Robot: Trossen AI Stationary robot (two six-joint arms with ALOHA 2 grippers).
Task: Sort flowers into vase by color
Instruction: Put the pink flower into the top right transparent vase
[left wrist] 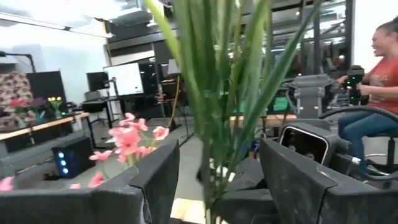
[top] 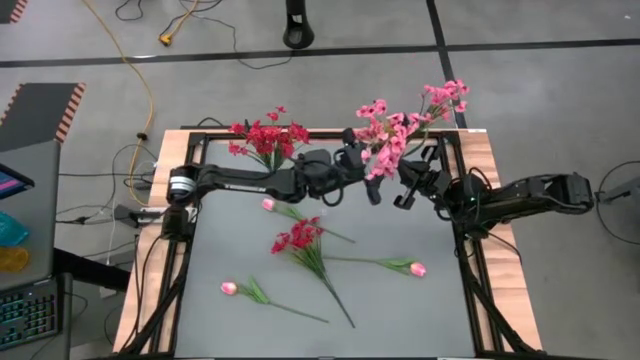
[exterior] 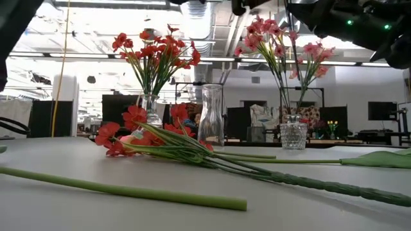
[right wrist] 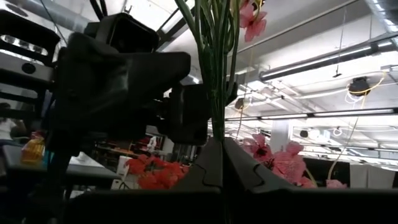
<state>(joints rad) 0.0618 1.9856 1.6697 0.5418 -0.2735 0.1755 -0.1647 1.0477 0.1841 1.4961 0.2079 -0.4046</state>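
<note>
1. Nearest my low camera lies a long green stem (exterior: 128, 190) flat on the table (top: 400, 320); from above it belongs to a pale pink tulip bud (top: 229, 288) at the near left.
2. Behind it a red sprig (top: 298, 237) lies at the table's middle, stem running toward the near edge; a second pale bud (top: 417, 269) lies to its right and a third (top: 268, 204) farther back on the left — all three buds well apart from one another.
3. At the far edge I see three glass vases: the left vase (exterior: 149, 109) holds a red bunch (top: 266, 136); the middle vase (exterior: 211, 117) stands with nothing in it; the right vase (exterior: 293, 135) holds pink sprays (exterior: 302, 58).
4. My right gripper (right wrist: 221, 144) is up over the far right of the table, fingers pinched tight on the green stems of a pink spray (top: 385, 140); the stems rise straight from between its fingertips in its own wrist view, with a pink blossom above.
5. My left gripper (left wrist: 217, 155) reaches across from the left to the same spot, just beside the right gripper; its fingers (left wrist: 158, 174) stand wide apart with the spray's green stems between them; I cannot tell whether either finger touches the stems.
6. Both arms meet above the far middle of the table, the pink blossoms spreading toward the far right over the right vase's area.
7. Beyond the table, a seated person (left wrist: 373, 93) shows in the left wrist view.
</note>
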